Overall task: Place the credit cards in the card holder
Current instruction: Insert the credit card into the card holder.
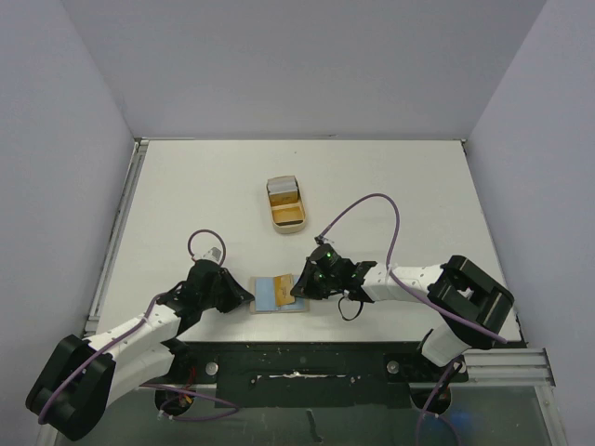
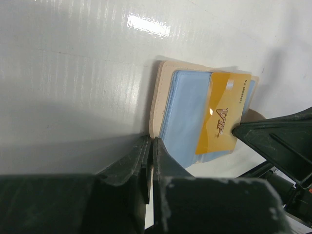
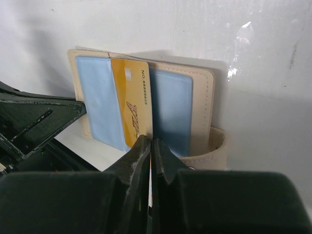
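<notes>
The tan card holder [image 1: 270, 297] lies open near the front edge, showing blue sleeves [image 3: 170, 107] and its strap tab [image 3: 217, 146]. A gold credit card [image 1: 284, 283] sits partly inside the middle sleeve. In the right wrist view my right gripper [image 3: 150, 140] is shut on the lower edge of this gold card [image 3: 131, 102]. My left gripper [image 2: 151, 141] is shut on the holder's tan outer edge [image 2: 157, 97], opposite the right one. More credit cards [image 1: 282, 192], gold and grey-white, rest in the tan tray [image 1: 288, 226] farther back.
Both arms reach in low from the table's near edge, and a purple cable [image 1: 372, 200] loops above the right arm. White walls close in the table at the back and sides. A metal rail [image 1: 116, 232] runs along the left edge.
</notes>
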Controlling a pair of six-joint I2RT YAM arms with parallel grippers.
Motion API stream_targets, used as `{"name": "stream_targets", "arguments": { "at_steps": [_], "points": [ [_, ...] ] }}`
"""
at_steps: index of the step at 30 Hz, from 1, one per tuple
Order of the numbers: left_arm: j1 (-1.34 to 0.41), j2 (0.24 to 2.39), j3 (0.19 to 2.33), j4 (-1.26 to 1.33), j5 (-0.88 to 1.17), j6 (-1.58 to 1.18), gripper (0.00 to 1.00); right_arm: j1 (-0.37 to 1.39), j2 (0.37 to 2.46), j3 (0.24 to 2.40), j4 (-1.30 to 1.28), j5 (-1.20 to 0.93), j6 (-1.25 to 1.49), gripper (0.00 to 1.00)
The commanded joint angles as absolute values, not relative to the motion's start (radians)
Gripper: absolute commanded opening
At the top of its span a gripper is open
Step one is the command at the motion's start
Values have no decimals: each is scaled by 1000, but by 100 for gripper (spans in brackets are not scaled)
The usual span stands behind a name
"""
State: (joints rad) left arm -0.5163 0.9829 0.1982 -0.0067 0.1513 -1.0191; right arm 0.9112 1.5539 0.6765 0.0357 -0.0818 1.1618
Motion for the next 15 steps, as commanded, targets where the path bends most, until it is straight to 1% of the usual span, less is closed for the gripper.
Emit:
{"name": "stream_targets", "arguments": {
  "at_steps": [1,15],
  "points": [
    [-522,977,180,5,137,-1023,0,922,1559,684,39,-80,1153,0],
    [-522,974,170,17,135,-1032,0,932,1537,667,26,-81,1145,0]
  ]
}}
